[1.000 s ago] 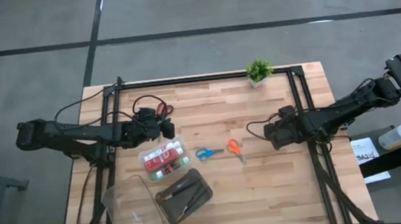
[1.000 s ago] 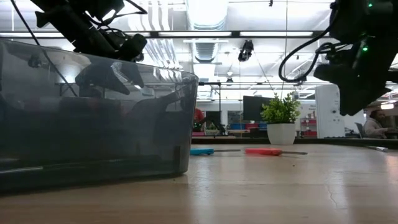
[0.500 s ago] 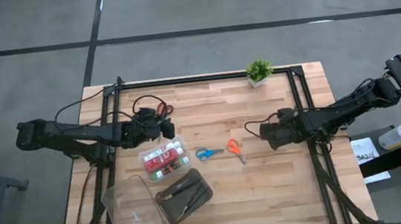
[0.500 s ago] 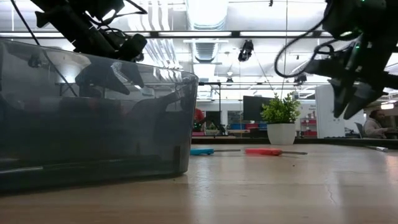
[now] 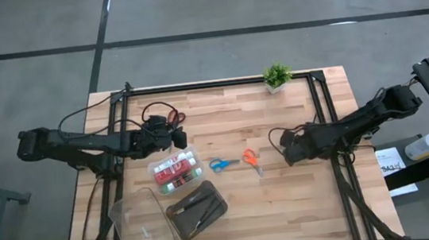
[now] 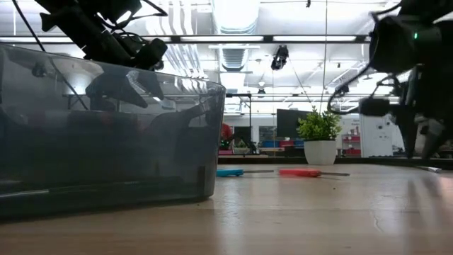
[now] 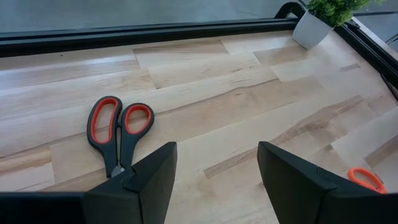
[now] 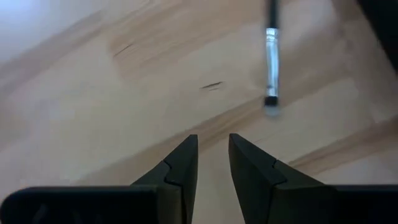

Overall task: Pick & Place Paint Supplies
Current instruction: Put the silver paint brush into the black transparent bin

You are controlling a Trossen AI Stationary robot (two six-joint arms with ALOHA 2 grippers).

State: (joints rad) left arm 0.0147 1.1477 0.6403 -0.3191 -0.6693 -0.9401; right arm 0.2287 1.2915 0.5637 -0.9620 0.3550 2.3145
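1. Around the clear box of paint tubes [image 5: 176,172] near the table's middle lie most things: the blue scissors [image 5: 222,165] just beside it on the side toward the right arm, the orange scissors [image 5: 250,158] a little further that way, the dark grey case [image 5: 197,210] with brushes in it toward the front edge, and an empty clear box [image 5: 141,223] touching that case
2. The red scissors [image 7: 115,134] lie flat on the wood just ahead of the left gripper [image 7: 214,177], on the box's back side; the left gripper hangs above that spot with its fingers spread wide and nothing between them
3. The potted plant [image 5: 276,76] stands at the back edge, well apart from the box – nothing lies between the scissors and either arm
4. The right gripper [image 8: 211,163] is beyond the orange scissors from the box, its fingers drawn close with a narrow gap and holding nothing; a thin brush [image 8: 272,59] lies on the wood ahead of it
5. Against a second ago, the right arm has dropped lower and tipped downward – the left arm and every object have stayed put
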